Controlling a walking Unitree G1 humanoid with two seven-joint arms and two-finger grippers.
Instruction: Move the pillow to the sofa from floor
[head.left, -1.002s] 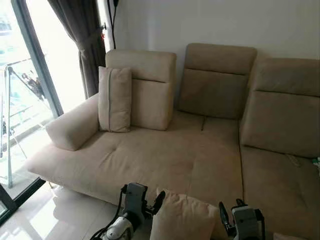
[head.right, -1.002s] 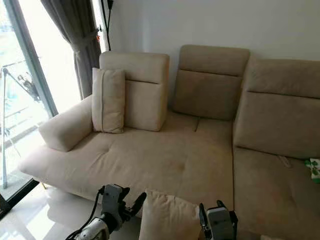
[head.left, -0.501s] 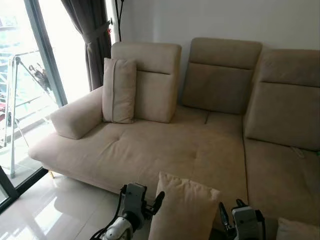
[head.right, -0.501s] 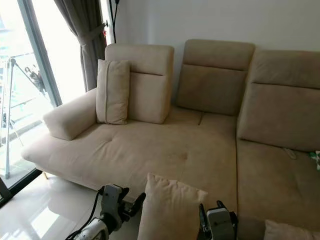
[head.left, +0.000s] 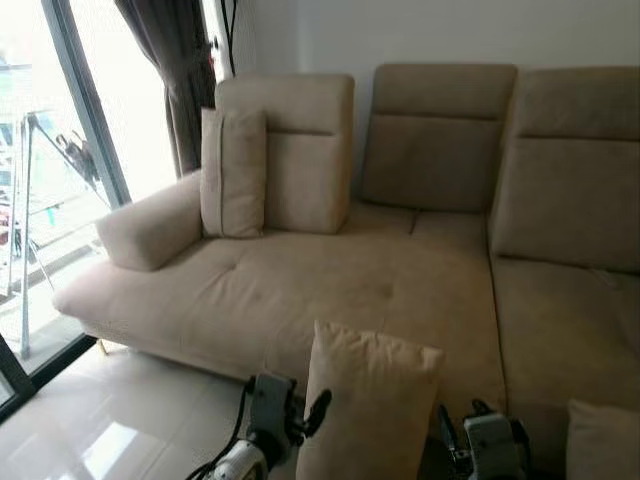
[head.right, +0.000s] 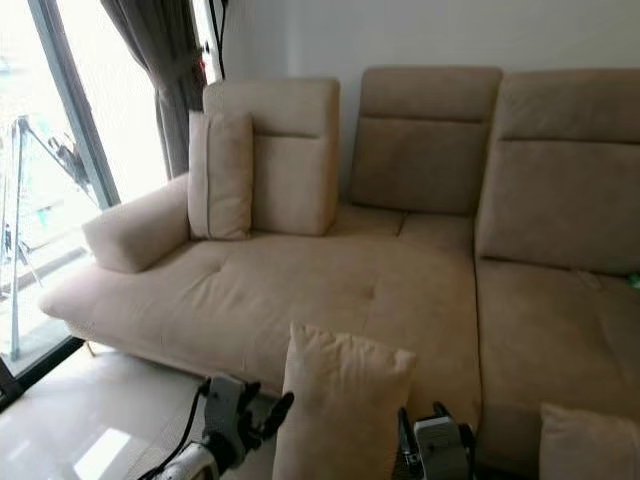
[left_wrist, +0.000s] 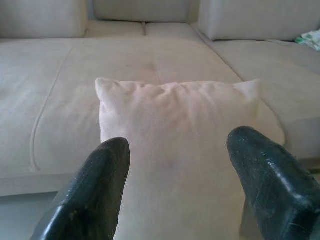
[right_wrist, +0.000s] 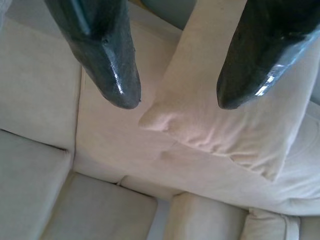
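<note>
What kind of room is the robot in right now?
Most likely a home living room: a big beige corner sofa with cushions, a dark curtain beside a floor-to-ceiling glass door, and a glossy tiled floor.

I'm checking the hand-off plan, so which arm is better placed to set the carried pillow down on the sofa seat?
Neither alone, probably. The beige pillow stands upright between the left gripper and the right gripper, one on each side, both open. Both should lower it together onto the sofa seat just ahead.

The pillow (head.left: 365, 405) and sofa (head.left: 330, 290) are plain beige. The curtain (head.left: 170, 70) is dark brown-grey, the floor (head.left: 120, 430) glossy cream.
</note>
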